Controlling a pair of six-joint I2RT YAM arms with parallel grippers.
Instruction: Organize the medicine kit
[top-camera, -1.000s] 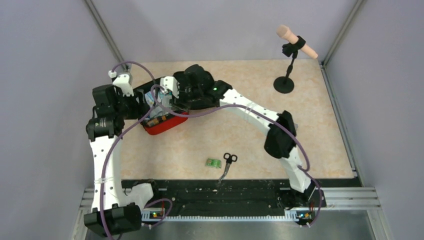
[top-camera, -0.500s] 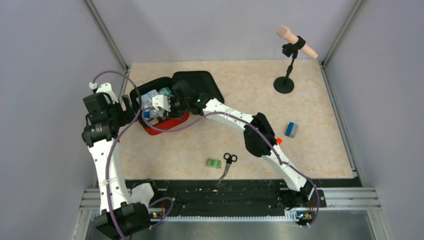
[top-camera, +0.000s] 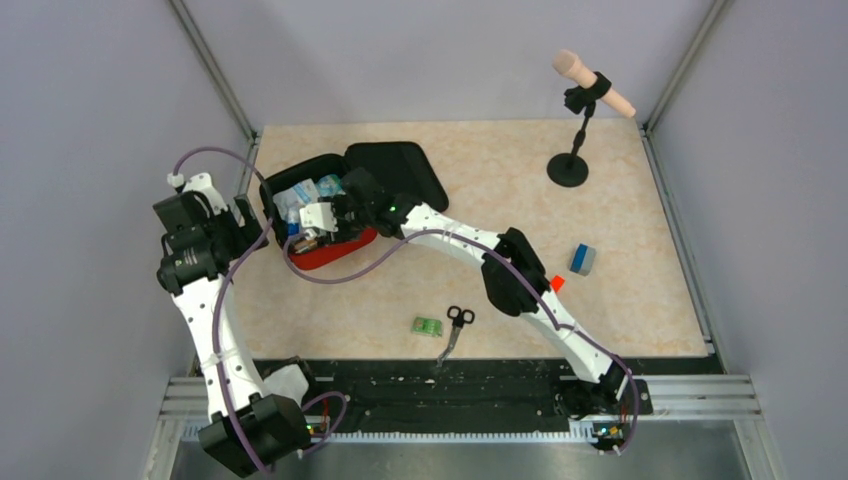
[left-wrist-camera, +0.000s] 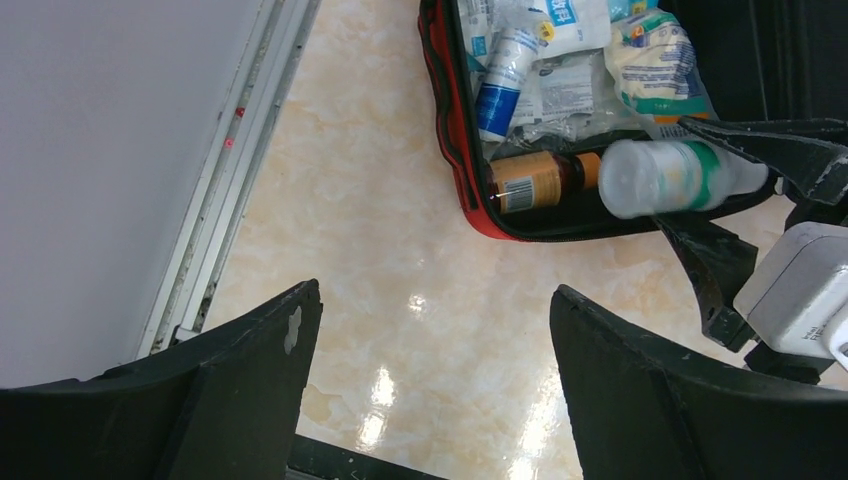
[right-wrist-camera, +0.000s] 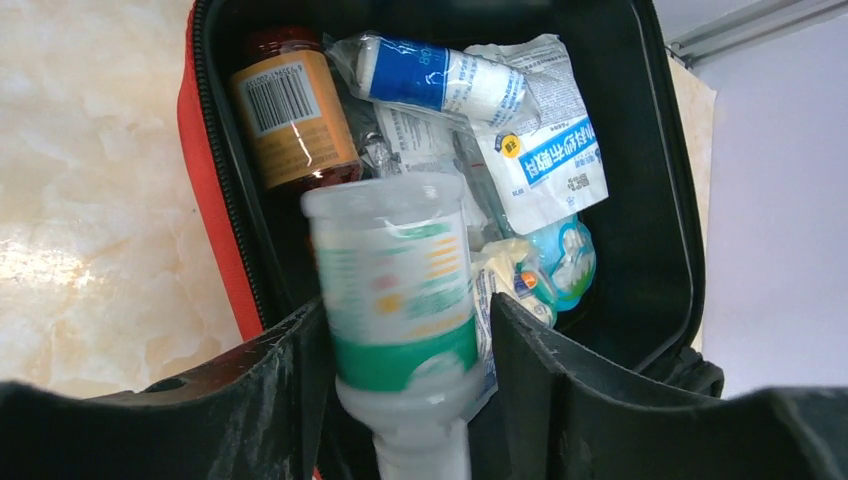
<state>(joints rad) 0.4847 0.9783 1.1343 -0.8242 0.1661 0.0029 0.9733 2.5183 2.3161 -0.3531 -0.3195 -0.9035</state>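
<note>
Closest in at 6 o'clock: one pair of black-handled scissors (top-camera: 458, 320) and one small green packet (top-camera: 427, 326). Over at 3 o'clock, one tiny red block (top-camera: 557, 282) and one blue-grey block (top-camera: 583, 259). The red soft zippered medicine kit (top-camera: 325, 255) lies open at 10 o'clock. Right gripper (right-wrist-camera: 405, 305) releases one translucent green-labelled plastic bottle (right-wrist-camera: 390, 240) above it; left gripper (left-wrist-camera: 435, 300) gapes wide, empty. Looks like the packing step: letting it go beside the one amber bottle (right-wrist-camera: 290, 110).

Red soft medicine kit (top-camera: 332, 251) lies open at far left — black-lined lid folded back; base partly filled.
</note>
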